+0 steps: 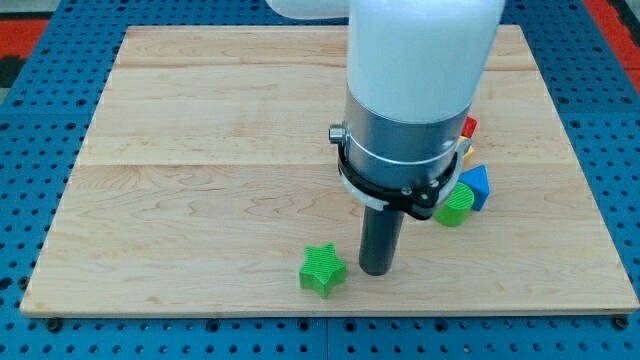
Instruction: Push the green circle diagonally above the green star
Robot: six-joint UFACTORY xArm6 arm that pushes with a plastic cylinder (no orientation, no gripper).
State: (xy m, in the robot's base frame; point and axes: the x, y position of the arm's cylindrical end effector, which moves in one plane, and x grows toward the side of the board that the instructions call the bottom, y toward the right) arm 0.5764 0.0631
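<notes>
Beside the ridged green star block (322,270) rests my tip (376,270); no pincer shows. The green circle block (455,206) sits well apart, unpushed.

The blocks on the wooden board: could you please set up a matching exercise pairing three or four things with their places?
Things:
1. green star
2. green circle
3. blue block
4. my tip

Places:
A. just to the view's right of the green star
B. near the board's bottom edge, left of the rod
C. partly hidden behind the arm, lower left of the blue block
D. at the view's right, just above and right of the green circle

Pairs: 1-B, 2-C, 3-D, 4-A
</notes>
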